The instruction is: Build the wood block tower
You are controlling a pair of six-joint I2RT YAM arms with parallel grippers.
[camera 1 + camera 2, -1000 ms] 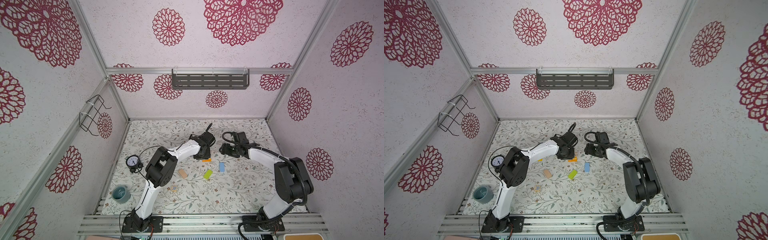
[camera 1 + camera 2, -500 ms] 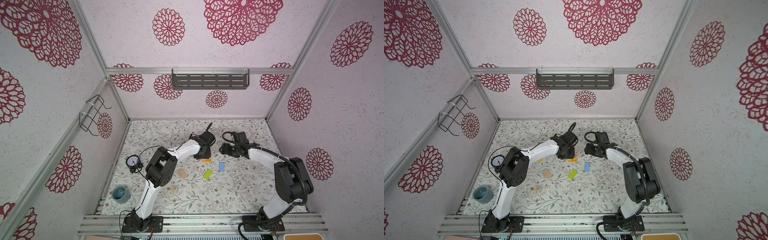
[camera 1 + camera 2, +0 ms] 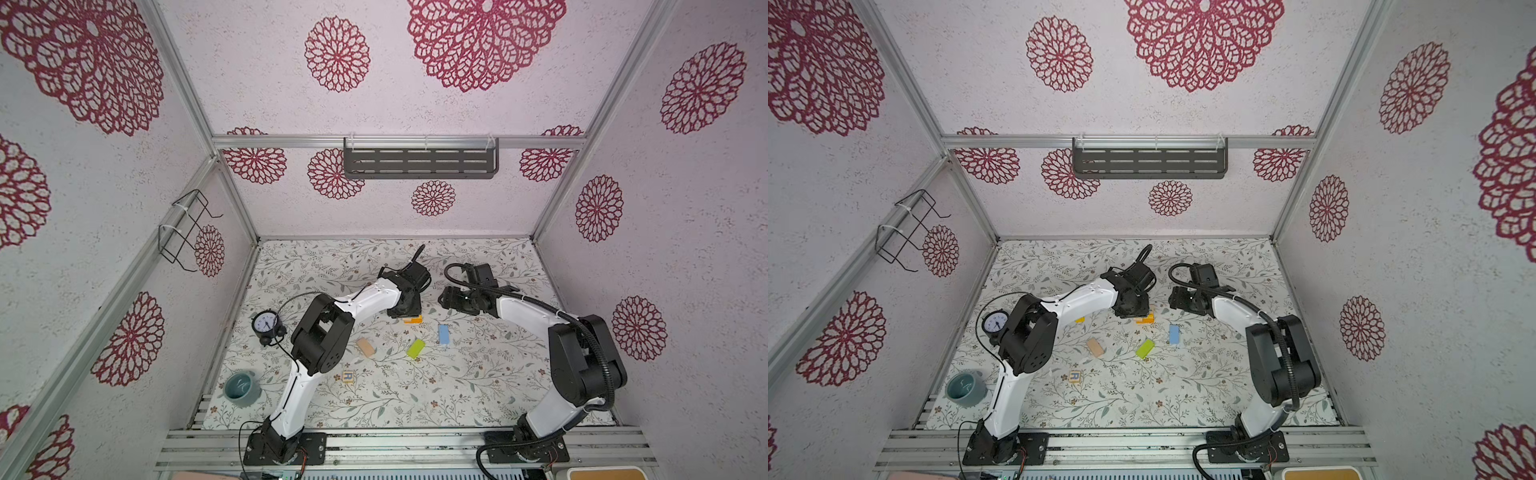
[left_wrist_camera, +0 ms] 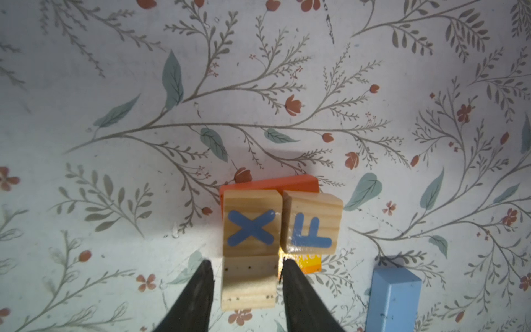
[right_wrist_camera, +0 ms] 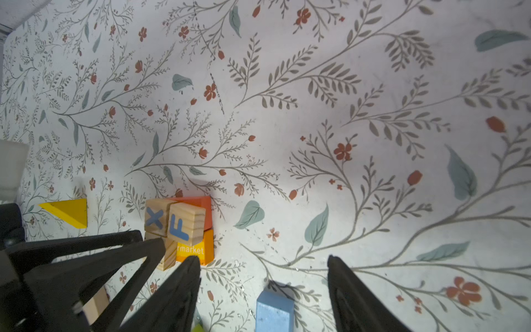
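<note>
While the X cube and F cube sit side by side atop the tower on the counter, the left pincer stands parted astride it, gripping nothing — placement judged done. Right pincer: spread, empty. Next — rise straight, fetch the light blue block.

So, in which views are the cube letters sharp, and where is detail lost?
Left wrist view: X cube and F cube sharp, well lit. Right wrist view: letters readable; right tool dark, featureless. In both top views: wide-angle distortion; only the R cube legible.
</note>
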